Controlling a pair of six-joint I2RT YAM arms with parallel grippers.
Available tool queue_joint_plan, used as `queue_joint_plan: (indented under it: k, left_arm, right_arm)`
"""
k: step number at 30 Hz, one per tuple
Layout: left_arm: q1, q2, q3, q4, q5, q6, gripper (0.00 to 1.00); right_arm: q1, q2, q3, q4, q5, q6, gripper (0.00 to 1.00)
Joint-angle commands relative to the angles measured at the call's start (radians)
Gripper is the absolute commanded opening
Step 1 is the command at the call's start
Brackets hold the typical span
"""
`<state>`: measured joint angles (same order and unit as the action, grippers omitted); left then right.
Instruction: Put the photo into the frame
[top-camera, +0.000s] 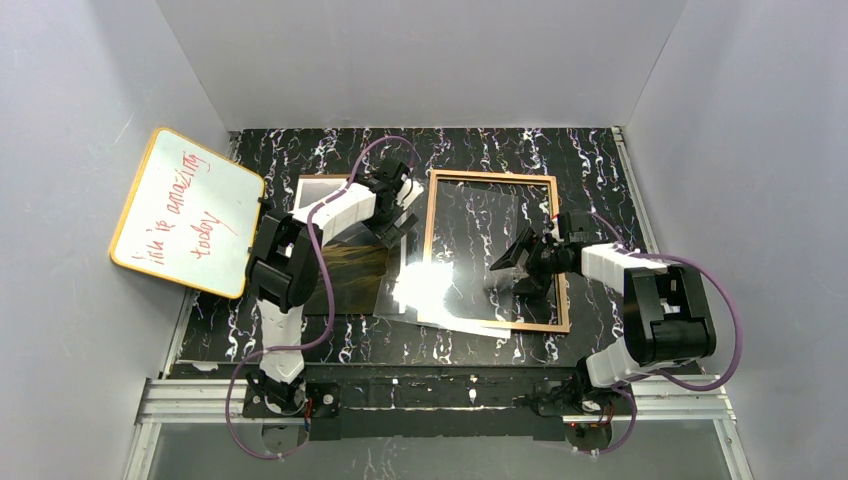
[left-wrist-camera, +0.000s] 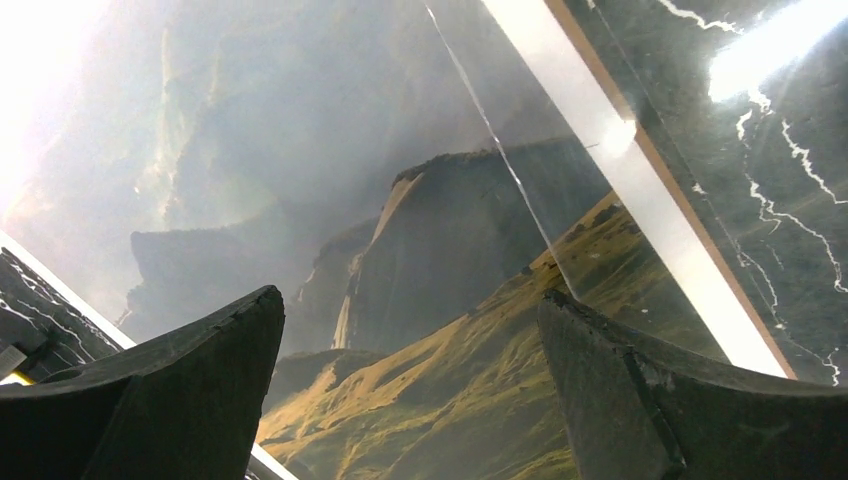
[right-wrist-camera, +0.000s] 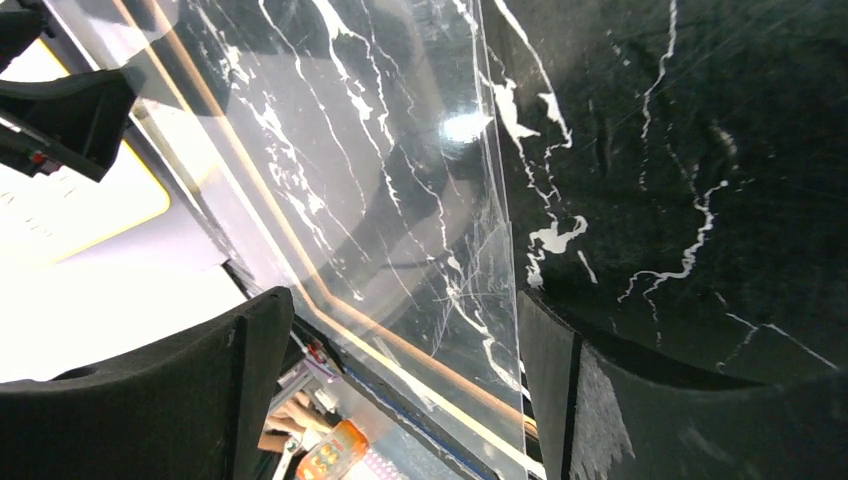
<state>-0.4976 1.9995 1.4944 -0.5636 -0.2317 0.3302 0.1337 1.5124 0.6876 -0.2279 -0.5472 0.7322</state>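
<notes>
The photo (top-camera: 352, 268), a mountain print with a white border, lies flat at the left of the table. In the left wrist view the photo (left-wrist-camera: 440, 230) fills the picture. My left gripper (top-camera: 398, 222) hovers over its right part, open and empty (left-wrist-camera: 408, 295). The frame (top-camera: 492, 178) lies tan side up in the middle of the table. A clear plastic sheet (top-camera: 450, 290) lies askew over it, with strong glare. My right gripper (top-camera: 507, 262) is open inside the frame. The sheet's edge (right-wrist-camera: 505, 250) runs between its fingers, close to the right finger (right-wrist-camera: 560, 390).
A yellow-edged whiteboard (top-camera: 188, 212) with red writing leans against the left wall. Grey walls close in the black marbled table (top-camera: 520, 150) on three sides. The clear sheet's near-left corner reaches over the frame's edge toward the photo.
</notes>
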Motion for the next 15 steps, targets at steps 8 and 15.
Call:
queue_joint_plan:
  k: [8,15]
  left_arm:
    - [-0.024,0.007,-0.012,-0.008,0.031,-0.007,0.97]
    - [-0.035,0.008,-0.015,-0.009,0.032,-0.008,0.97]
  right_arm:
    - [0.005,-0.081,-0.145,0.396,-0.170,0.219,0.86]
    - [0.004,-0.153,-0.157,0.553,-0.207,0.347,0.86]
